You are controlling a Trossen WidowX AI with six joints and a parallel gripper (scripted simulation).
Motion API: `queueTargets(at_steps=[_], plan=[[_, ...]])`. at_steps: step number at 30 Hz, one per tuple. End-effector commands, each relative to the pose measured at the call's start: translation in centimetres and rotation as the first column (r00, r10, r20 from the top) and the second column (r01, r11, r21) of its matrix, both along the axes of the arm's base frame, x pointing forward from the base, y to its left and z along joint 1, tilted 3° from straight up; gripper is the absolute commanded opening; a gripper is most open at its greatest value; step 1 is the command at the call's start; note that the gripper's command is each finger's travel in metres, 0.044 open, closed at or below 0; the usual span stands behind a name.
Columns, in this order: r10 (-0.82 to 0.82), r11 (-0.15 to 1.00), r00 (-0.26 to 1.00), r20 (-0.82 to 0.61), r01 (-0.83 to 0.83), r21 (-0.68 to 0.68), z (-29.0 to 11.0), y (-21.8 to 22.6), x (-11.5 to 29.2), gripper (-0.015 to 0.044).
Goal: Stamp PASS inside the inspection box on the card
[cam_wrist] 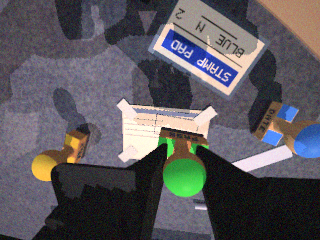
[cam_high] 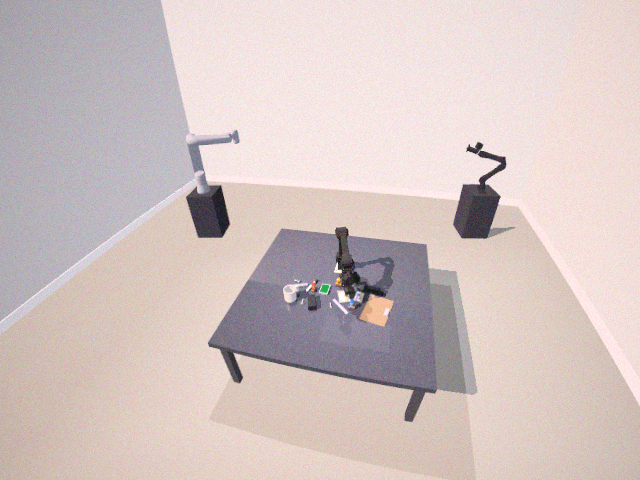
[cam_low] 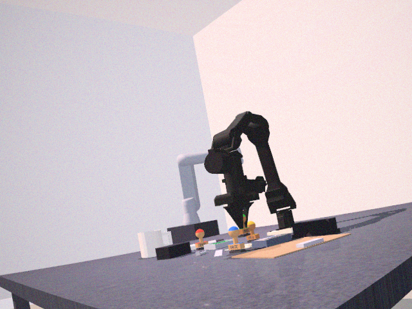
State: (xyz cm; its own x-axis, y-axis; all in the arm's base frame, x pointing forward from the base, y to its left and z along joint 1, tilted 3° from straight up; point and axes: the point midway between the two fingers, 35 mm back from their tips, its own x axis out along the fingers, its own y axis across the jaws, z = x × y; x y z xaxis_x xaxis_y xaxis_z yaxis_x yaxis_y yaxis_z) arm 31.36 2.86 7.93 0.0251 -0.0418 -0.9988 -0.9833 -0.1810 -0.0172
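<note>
My gripper is shut on the green-knobbed PASS stamp, held upright with its block down. The stamp is low over the white card, seemingly just above it; contact cannot be told. Its block hides the card's lower right part in the wrist view, and no clear print or box shows. The card has white tape at its corners. The blue-labelled stamp pad lies beside the card. The green pad lies farther left in the top view.
A blue-knobbed DATE stamp and a yellow-knobbed stamp flank the card. A red-knobbed stamp, white mug, black block and brown board also stand or lie around.
</note>
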Motion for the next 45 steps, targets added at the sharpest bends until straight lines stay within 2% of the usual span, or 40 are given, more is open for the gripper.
queueTargets(at_steps=[1, 45], plan=[[0.005, 1.0, 1.0, -0.006, -0.005, 0.001, -0.4, 0.0, -0.1, 0.0], [0.005, 1.0, 1.0, -0.005, -0.005, 0.002, -2.7, -0.1, -0.3, 0.0]])
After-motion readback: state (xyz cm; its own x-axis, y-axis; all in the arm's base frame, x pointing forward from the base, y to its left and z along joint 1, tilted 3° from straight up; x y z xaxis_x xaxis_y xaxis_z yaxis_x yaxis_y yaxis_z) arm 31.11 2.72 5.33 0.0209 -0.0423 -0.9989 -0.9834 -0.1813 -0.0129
